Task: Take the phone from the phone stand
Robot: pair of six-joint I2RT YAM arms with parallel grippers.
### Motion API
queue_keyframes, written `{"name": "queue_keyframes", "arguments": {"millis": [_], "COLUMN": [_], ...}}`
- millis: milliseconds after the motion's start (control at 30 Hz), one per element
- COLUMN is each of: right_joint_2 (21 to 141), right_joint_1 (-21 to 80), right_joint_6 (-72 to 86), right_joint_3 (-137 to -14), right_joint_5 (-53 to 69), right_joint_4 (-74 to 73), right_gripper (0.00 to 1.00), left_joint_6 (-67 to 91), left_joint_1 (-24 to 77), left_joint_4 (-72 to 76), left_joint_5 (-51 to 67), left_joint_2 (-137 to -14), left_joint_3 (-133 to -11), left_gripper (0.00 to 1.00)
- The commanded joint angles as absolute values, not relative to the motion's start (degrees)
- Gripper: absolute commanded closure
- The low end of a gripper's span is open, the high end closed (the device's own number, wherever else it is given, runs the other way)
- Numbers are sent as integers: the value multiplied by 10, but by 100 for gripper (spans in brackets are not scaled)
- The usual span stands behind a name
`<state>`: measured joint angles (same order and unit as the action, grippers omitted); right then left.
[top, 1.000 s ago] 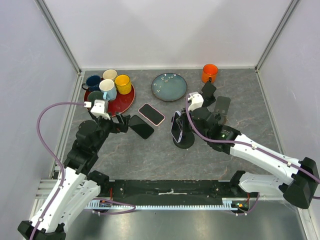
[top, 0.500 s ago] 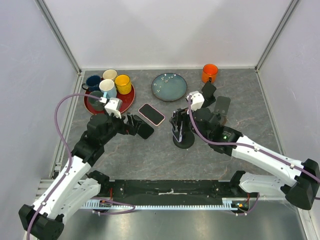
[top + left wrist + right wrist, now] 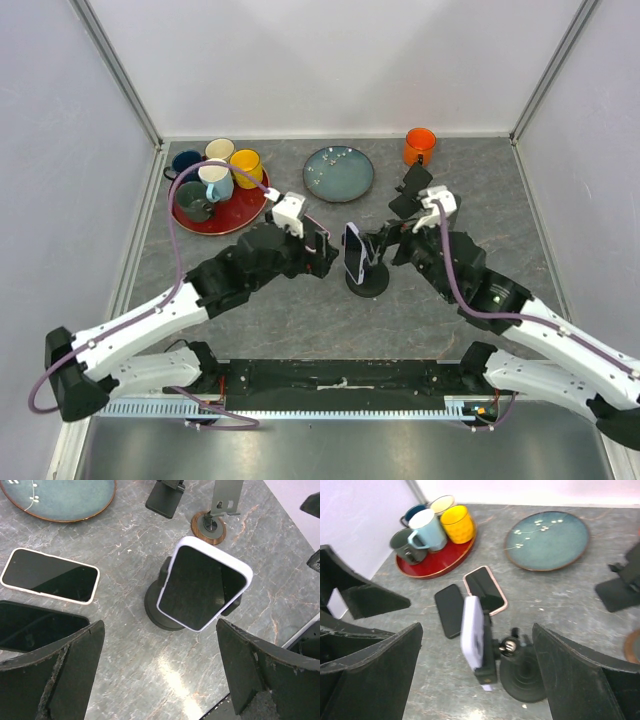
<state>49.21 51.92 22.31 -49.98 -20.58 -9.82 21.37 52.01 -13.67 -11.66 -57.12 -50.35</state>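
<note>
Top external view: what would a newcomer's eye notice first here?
A white-cased phone standing on a black stand in the middle, with the open left gripper and open right gripper flanking it. Next, the red tray of mugs at the far left.

Arms: left arm (image 3: 140, 325) and right arm (image 3: 565, 335), with white shells and black joints.
Cables: a purple cable (image 3: 178, 210) loops along each arm.
Wrists: white camera housings (image 3: 288, 210).
Jaws: matte black wedges with scuffed pale edges.
</note>
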Motion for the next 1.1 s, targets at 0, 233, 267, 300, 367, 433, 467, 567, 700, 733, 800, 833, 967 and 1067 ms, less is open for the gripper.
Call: {"name": "queue_keyframes", "arguments": {"millis": [0,233,267,300,367,433,467,567,700,733,800,833,967,1067], "right_joint_2": [433,375,372,369,359,350,347,340,333,331,328,324,309,296], "right_joint_1": [520,521,520,521,520,520,520,520,520,520,520,520,520,521], "right_joint_6": [215,221,221,221,221,221,221,222,198,196,196,196,203,204], "right_joint_3": [-453,-391,-382,-375,-358,-347,-338,-320,-294,-285,-277,-271,-253,-241], "right_joint_5": [-330,-415,-407,-402,-397,-400,-403,-424,-427,-427,-422,-420,-417,-423], "right_joint_4": [-106,-114,-113,-103,-93,-79,-76,-61,-39,-36,-32,-30,-25,-18], "right_gripper": [2,2,2,2,2,2,2,2,2,2,2,2,2,2], "left_joint_6": [277,275,273,266,264,261,262,269,269,267,265,266,269,280], "left_joint_1": [597,681,696,704,722,732,735,747,749,749,749,748,749,749], "left_joint_4": [-148,-152,-155,-155,-154,-154,-155,-156,-155,-155,-159,-159,-167,-184], "left_joint_5": [-286,-417,-443,-456,-488,-502,-517,-558,-589,-592,-606,-609,-628,-628], "left_joint_2": [-625,-686,-693,-700,-725,-743,-764,-799,-838,-846,-868,-875,-899,-920], "left_joint_3": [-562,-631,-637,-643,-659,-677,-681,-694,-719,-723,-737,-741,-756,-766], "left_gripper": [1,0,0,0,0,0,0,1,3,4,5,6,11,11]}}
